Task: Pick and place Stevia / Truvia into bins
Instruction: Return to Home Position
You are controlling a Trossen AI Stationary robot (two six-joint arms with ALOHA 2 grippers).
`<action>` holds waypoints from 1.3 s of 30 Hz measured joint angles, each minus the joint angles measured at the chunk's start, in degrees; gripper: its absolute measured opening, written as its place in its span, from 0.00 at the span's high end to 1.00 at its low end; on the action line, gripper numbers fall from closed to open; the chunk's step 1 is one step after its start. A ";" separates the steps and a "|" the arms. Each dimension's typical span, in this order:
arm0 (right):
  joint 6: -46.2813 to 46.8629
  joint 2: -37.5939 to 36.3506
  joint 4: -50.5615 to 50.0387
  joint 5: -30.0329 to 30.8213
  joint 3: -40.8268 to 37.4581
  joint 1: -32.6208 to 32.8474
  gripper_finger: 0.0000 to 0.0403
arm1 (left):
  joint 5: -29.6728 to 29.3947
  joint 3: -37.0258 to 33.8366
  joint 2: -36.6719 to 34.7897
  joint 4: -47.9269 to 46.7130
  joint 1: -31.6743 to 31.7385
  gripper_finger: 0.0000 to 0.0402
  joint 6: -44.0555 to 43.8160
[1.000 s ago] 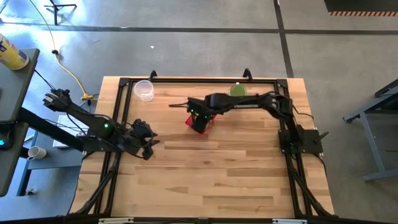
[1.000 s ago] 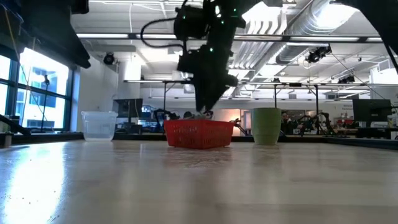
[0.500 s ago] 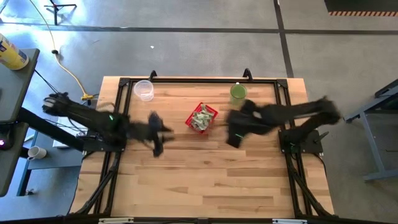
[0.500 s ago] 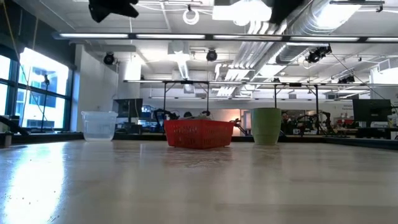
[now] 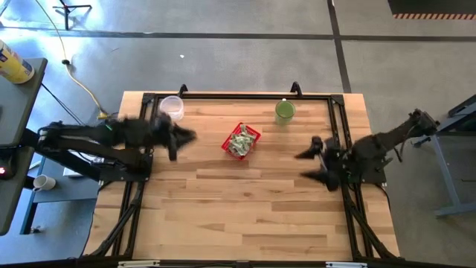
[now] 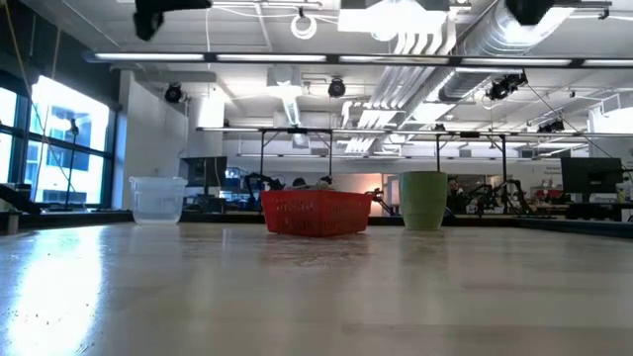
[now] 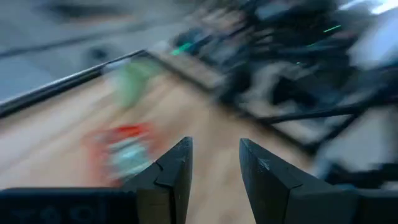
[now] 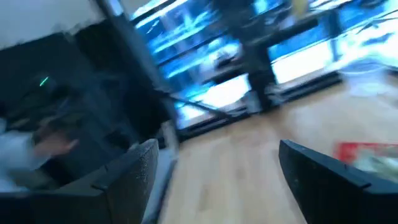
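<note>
Nothing lies loose on the desk. Left gripper, slightly spread, and right gripper, wide apart, hang empty near their own sides. The basket mid-desk holds the sachets; sorting looks done, only homing left.

readable text: none | sachets in basket: print too small to read | yellow can far left of basket, off the counter: label marks illegible | room behind basket, low view: nothing sharp enough to read | wrist views: blurred, nothing legible
</note>
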 joint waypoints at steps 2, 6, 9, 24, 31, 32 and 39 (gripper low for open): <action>-0.20 -4.76 4.33 -1.47 -7.67 -3.24 0.20 | 1.28 -11.64 -1.74 18.82 -1.84 0.59 1.00; 1.77 -13.28 10.10 -15.39 -17.76 -11.97 0.20 | 4.00 -26.46 -6.83 34.96 -2.88 0.59 1.33; -2.64 -19.77 13.20 -28.32 -20.22 -17.21 0.20 | 3.77 -27.90 -15.81 30.09 0.04 0.59 2.24; -3.99 -37.28 10.62 -27.80 -34.69 -27.92 0.20 | -0.87 -32.20 -39.49 -0.70 4.65 0.59 -4.10; -4.20 -35.72 1.68 -17.64 -34.81 -27.96 0.20 | -2.99 -35.47 -39.33 -20.19 4.65 0.59 -13.49; -4.19 -35.53 1.63 -17.04 -34.80 -27.96 0.20 | -2.50 -35.62 -39.30 -22.99 4.65 0.59 -13.46; -4.20 -35.46 1.64 -15.88 -34.80 -27.96 0.20 | -1.89 -35.81 -38.94 -24.82 4.65 0.59 -13.53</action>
